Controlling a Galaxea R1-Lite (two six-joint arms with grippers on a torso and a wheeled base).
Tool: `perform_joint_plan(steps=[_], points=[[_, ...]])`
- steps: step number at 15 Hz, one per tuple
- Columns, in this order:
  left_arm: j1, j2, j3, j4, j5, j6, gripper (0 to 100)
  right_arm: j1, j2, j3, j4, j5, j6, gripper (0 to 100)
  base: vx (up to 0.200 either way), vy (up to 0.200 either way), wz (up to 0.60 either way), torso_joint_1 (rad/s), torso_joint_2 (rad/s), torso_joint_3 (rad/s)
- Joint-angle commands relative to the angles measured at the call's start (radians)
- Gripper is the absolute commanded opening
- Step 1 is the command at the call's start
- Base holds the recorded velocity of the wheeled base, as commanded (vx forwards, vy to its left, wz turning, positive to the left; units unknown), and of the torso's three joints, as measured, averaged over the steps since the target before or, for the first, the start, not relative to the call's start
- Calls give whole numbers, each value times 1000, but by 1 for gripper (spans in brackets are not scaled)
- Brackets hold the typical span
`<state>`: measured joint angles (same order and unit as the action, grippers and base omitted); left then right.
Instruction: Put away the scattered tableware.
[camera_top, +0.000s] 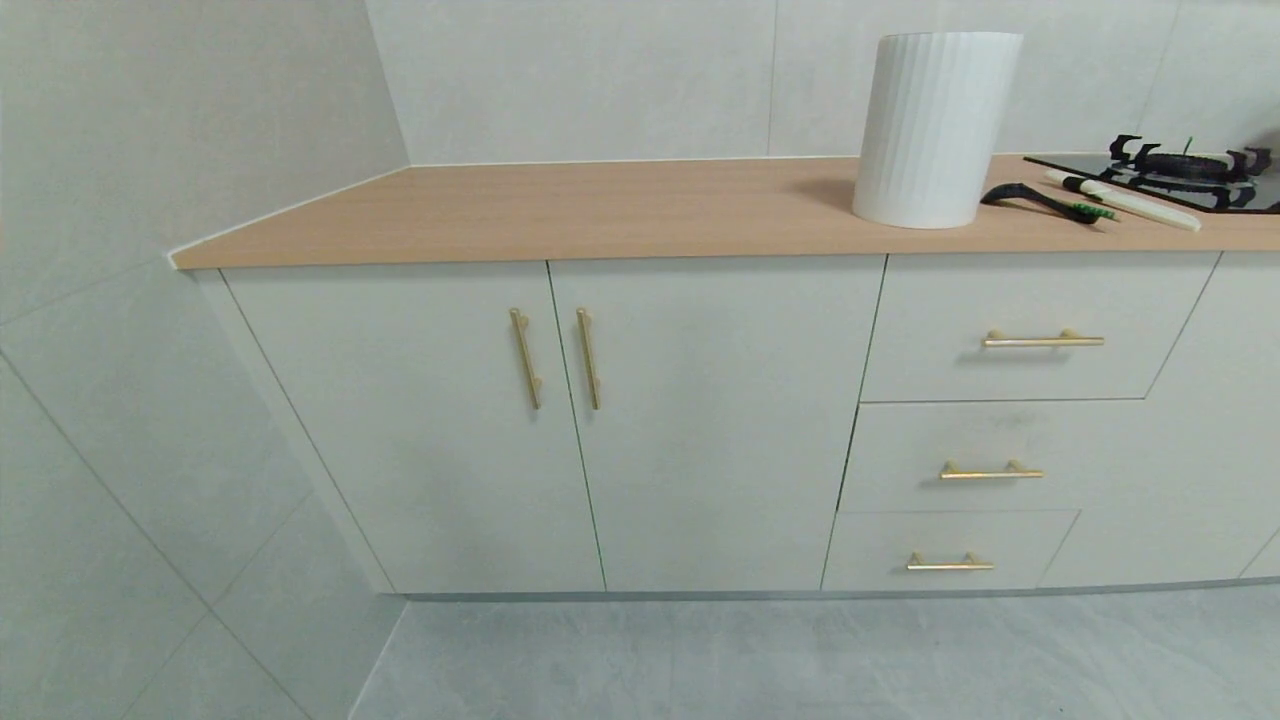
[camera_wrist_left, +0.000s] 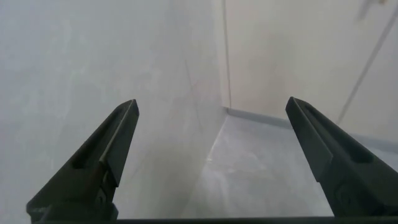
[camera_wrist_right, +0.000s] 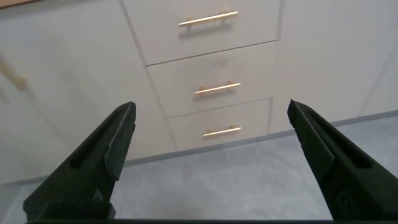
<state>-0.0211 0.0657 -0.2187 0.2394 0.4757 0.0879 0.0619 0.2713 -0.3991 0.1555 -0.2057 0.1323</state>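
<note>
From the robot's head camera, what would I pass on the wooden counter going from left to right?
White ribbed canister → black utensil → white-handled utensil → black burner grate.

Bare surface (camera_top: 600, 205) is running from the left wall (camera_top: 200, 120) to the tall white canister (camera_top: 935, 130), which is blocking sideways access to the black utensil (camera_top: 1030, 195) and white utensil (camera_top: 1140, 205) lying just right of it. The stove grate (camera_top: 1190, 165) is crowding them from behind.

Tableware (camera_top: 1085, 209) right of canister (camera_top: 935, 130), on countertop (camera_top: 600, 210)
</note>
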Motion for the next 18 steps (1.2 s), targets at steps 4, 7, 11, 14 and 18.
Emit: perform_joint_plan(steps=[4, 7, 11, 14, 18], points=[[24, -64, 67, -15, -20, -51, 100, -60, -236, 151, 13, 5, -88, 100, 0, 0, 0, 0, 0, 0], [24, -64, 157, -173, -77, -46, 100, -57, -271, 250, 6, 35, -125, 100, 0, 0, 0, 0, 0, 0], [23, -64, 219, -285, -218, -45, 100, -57, -271, 376, -157, 54, -146, 100, 0, 0, 0, 0, 0, 0], [23, -66, 216, -236, -473, -76, 100, -57, -270, 399, -212, 144, -194, 100, 0, 0, 0, 0, 0, 0], [23, -66, 216, -249, -482, -68, 100, -57, -271, 399, -211, 138, -146, 100, 0, 0, 0, 0, 0, 0]])
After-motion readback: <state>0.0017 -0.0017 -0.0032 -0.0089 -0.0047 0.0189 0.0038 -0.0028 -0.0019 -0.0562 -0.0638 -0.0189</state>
